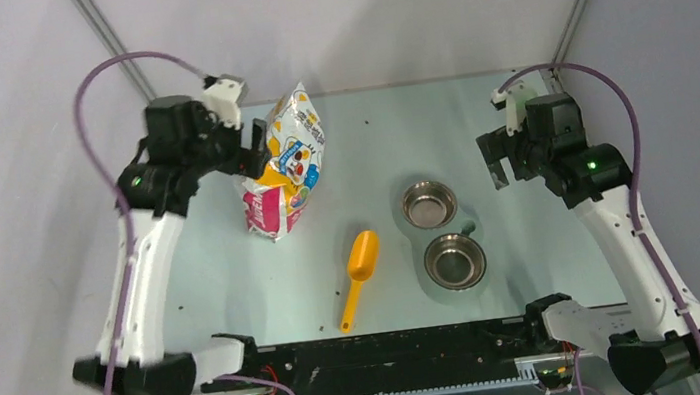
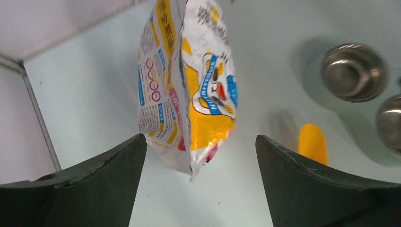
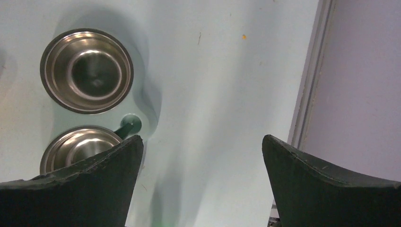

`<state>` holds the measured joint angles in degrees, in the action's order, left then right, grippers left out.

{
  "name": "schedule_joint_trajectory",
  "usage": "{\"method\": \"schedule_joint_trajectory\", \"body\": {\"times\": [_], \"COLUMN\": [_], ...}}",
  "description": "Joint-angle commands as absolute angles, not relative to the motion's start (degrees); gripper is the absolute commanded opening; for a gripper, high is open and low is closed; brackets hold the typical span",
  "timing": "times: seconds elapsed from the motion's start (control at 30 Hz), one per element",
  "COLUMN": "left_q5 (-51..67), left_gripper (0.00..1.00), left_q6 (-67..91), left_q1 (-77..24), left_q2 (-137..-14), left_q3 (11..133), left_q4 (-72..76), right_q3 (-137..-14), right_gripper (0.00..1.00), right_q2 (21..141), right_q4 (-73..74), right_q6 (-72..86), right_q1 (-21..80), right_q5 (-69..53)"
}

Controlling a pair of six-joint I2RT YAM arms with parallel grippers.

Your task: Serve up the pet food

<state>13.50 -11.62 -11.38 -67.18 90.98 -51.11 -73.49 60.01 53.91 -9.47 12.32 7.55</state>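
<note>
No kibble shows in any view. The printed bag (image 1: 286, 165) with a cartoon cat stands at the back left of the table. My left gripper (image 1: 260, 146) is open right beside the bag's left side. In the left wrist view the bag (image 2: 189, 90) hangs ahead of the gap of the left gripper (image 2: 201, 156), with nothing held. The yellow scoop (image 1: 361, 275) lies empty on the table, also in the left wrist view (image 2: 313, 142). My right gripper (image 1: 497, 154) is open and empty, right of the bowls; its gap (image 3: 202, 161) frames bare table.
Two empty steel bowls (image 1: 428, 204) (image 1: 455, 261) sit in a stand right of centre, with a green knob (image 3: 130, 125) between them. They also show in the right wrist view (image 3: 86, 71) (image 3: 78, 146). The table's right edge rail (image 3: 307, 94) runs close to my right gripper.
</note>
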Motion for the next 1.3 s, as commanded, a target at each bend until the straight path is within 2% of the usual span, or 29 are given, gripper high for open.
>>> {"method": "schedule_joint_trajectory", "body": {"times": [0.0, 0.13, 0.2, 0.27, 0.3, 0.33, 0.37, 0.4, 0.43, 0.47, 0.7, 0.87, 1.03, 1.27], "left_q5": [-0.3, -7.8, -8.4, -7.0, -6.1, -4.1, -3.3, -1.4, 0.2, 2.8, 24.8, 30.3, 29.7, 33.0], "left_gripper": [0.92, 0.87, 0.76, 0.60, 0.47, 0.40, 0.25, 0.19, 0.06, 0.03, 0.00, 0.00, 0.00, 0.02], "left_q6": [-10.5, -7.9, -7.0, -6.2, -5.8, -5.6, -4.9, -4.4, -4.3, -3.9, -1.6, 6.4, 13.4, 14.4], "left_q1": [-13.7, -13.8, -13.8, -13.8, -13.8, -13.8, -13.8, -13.9, -13.9, -13.9, -16.3, -18.5, -17.4, -14.7], "left_q2": [-76.3, -82.7, -84.7, -85.4, -85.3, -84.9, -84.7, -84.6, -84.7, -85.0, -82.8, -84.1, -85.4, -83.4], "left_q3": [93.3, 95.3, 95.9, 95.7, 94.9, 94.4, 93.7, 93.5, 93.7, 94.0, 96.7, 100.2, 101.5, 99.0], "left_q4": [-52.2, -55.5, -58.1, -59.2, -59.1, -58.6, -58.3, -58.0, -58.1, -58.2, -50.4, -45.9, -43.3, -41.3], "right_q3": [-75.3, -77.7, -78.6, -79.3, -79.9, -80.1, -80.7, -80.9, -81.6, -82.1, -87.9, -90.4, -93.1, -105.2], "right_gripper": [1.00, 1.00, 1.00, 1.00, 1.00, 1.00, 0.99, 1.00, 1.00, 0.99, 1.00, 1.00, 1.00, 0.97], "right_q2": [62.0, 65.5, 67.6, 69.7, 71.1, 71.7, 73.1, 73.6, 74.6, 75.1, 80.1, 82.4, 85.7, 96.2], "right_q4": [48.2, 45.8, 44.3, 42.9, 42.2, 41.8, 41.1, 40.7, 40.1, 39.7, 42.3, 42.9, 42.1, 45.8], "right_q6": [-10.2, -12.0, -12.7, -13.0, -13.5, -13.7, -14.2, -14.5, -14.9, -15.1, -11.0, -9.7, -6.9, -0.7], "right_q1": [13.0, 15.2, 16.9, 18.6, 20.1, 21.5, 22.3, 23.8, 24.6, 26.0, 27.8, 27.8, 28.2, 30.4], "right_q5": [6.0, 4.9, 6.2, 7.9, 9.1, 9.8, 11.2, 11.8, 12.6, 12.8, 9.1, 6.4, 2.7, -10.9]}}
